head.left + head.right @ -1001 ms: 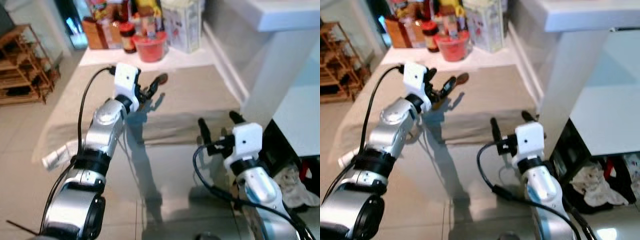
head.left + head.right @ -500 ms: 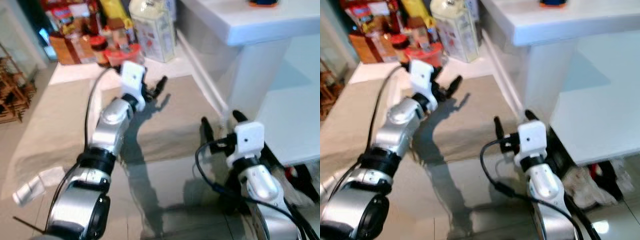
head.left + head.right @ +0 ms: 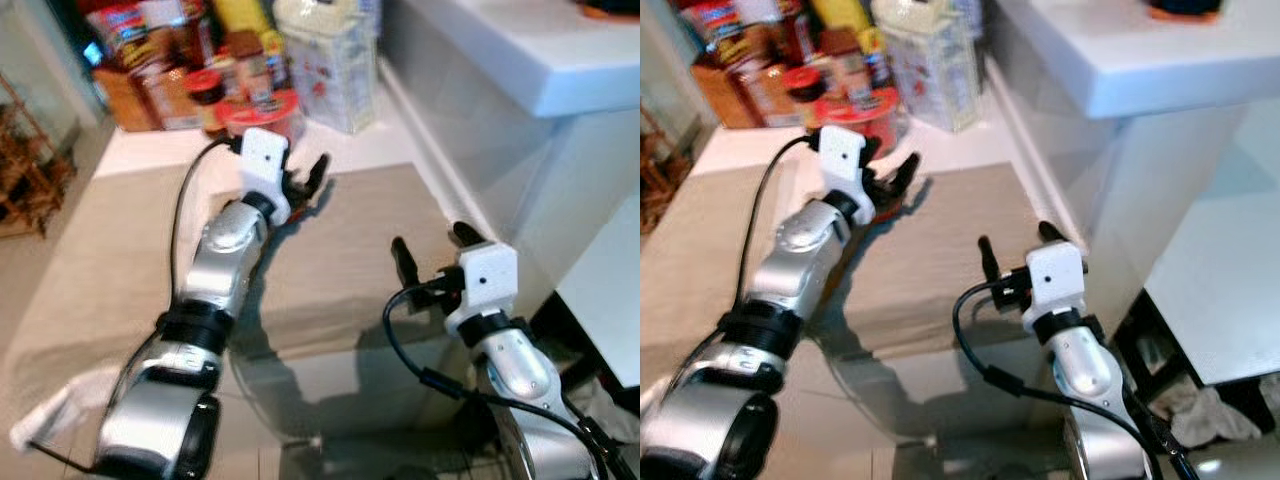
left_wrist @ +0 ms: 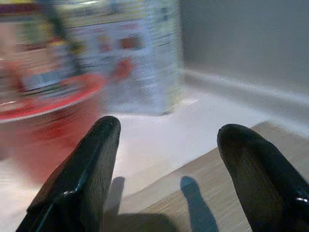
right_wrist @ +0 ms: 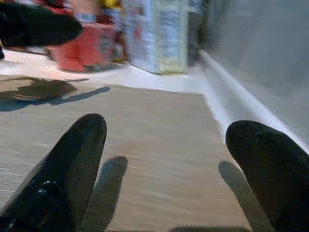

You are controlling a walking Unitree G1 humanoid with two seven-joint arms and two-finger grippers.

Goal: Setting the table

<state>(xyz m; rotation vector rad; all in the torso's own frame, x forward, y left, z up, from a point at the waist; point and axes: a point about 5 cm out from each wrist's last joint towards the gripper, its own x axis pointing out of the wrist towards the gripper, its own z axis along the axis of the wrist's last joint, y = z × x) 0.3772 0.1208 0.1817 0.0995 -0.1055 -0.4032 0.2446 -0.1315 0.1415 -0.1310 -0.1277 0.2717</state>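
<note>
The robot stands over a low desk (image 3: 130,270) with a tan mat (image 3: 350,250) spread on it. Both arms reach out over the mat.

The left hand (image 3: 308,185) is stretched far forward, near the back edge of the mat. Its two black fingers (image 4: 82,174) are spread apart and hold nothing. Just past them is a red tub (image 3: 262,115) sitting on the white strip of desk behind the mat. Next to the tub stands a tall pale box with writing on it (image 3: 330,60). Jars, bottles and packets (image 3: 160,60) crowd together behind the tub, by the wall.

The right hand (image 3: 432,252) is closer to the robot, above the near right part of the mat. Its fingers (image 5: 63,164) are spread wide too, with nothing between them. Dark shadows of the fingers fall on the mat below.

No plate or cup can be seen on the mat, but a spoon lies under the left hand.

On the right is a big white counter (image 3: 520,60), higher than the desk. A wooden rack (image 3: 25,170) stands on the floor at the left. A black cable (image 3: 185,215) loops along the left arm.
</note>
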